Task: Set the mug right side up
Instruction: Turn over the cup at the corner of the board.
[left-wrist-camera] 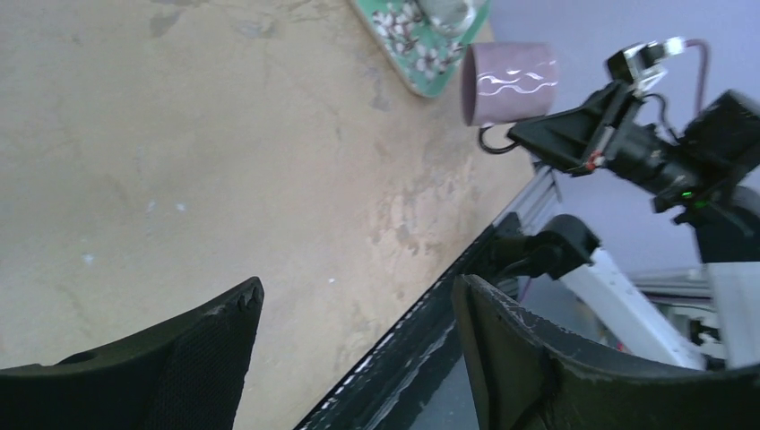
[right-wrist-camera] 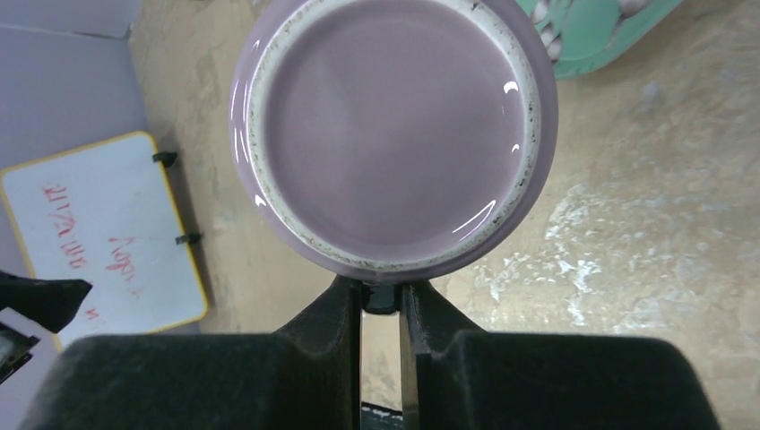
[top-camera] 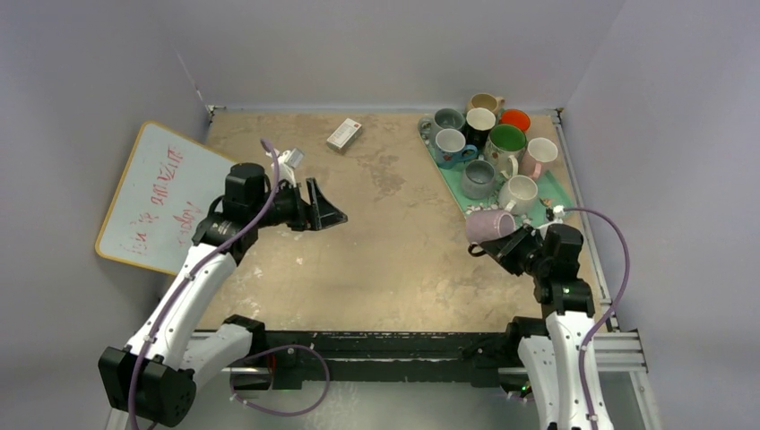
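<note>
Sideways beside the tray (left-wrist-camera: 408, 49) edge, mug (top-camera: 489, 225) clamped in right end effector (right-wrist-camera: 381, 300); left end effector (top-camera: 324, 206) apart.

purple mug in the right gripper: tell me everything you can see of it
Mauve glazed ceramic mug, white wavy reflections along the side, dark handle. It is horizontal, apparently clear of the table, mouth toward the table's middle, base toward the right wrist camera, showing a pale speckled foot ring. The right gripper pinches the handle; nothing else seems to touch it. It hangs beside the near corner of the green floral tray.
</note>
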{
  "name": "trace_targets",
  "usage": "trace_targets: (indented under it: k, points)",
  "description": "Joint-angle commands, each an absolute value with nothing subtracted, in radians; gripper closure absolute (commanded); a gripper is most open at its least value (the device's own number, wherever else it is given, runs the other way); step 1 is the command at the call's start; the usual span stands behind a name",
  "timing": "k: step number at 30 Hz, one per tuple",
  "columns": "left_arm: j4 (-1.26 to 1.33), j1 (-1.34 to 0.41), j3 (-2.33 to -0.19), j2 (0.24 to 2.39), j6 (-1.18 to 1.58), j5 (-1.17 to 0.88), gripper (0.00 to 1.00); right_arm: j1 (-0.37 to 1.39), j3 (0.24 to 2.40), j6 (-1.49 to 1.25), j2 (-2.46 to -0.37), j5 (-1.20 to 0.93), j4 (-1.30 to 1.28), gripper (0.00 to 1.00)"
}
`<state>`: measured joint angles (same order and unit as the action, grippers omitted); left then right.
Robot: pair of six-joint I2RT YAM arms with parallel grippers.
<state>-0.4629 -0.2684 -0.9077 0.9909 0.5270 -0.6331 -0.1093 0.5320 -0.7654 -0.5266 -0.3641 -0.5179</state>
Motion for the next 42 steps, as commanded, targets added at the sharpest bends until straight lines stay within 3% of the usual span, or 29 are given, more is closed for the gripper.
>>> trace_targets:
  k: [1,8,17,26,34,42]
  points:
    - [-0.290,-0.261,-0.871,0.991,0.697,-0.728,0.24,-0.101,0.520,-0.807,-0.520,-0.515,-0.276,1.00]
    - [-0.033,-0.261,-0.767,1.054,0.882,-0.833,0.29,-0.044,0.494,-0.902,-0.597,-0.564,-0.047,1.00]
    - [0.475,-0.262,-0.596,1.141,1.188,-0.835,0.30,0.277,0.473,-1.058,-0.795,-0.416,0.401,1.00]
    - [0.905,-0.268,-0.462,1.173,1.385,-0.833,0.28,0.466,0.535,-1.149,-0.975,-0.291,0.702,1.00]
    - [0.956,-0.300,-0.427,1.139,1.391,-0.707,0.28,0.590,0.608,-1.220,-1.143,-0.205,0.958,1.00]
    - [1.024,-0.321,-0.420,1.184,1.419,-0.660,0.31,0.654,0.679,-1.227,-1.252,-0.196,1.033,1.00]
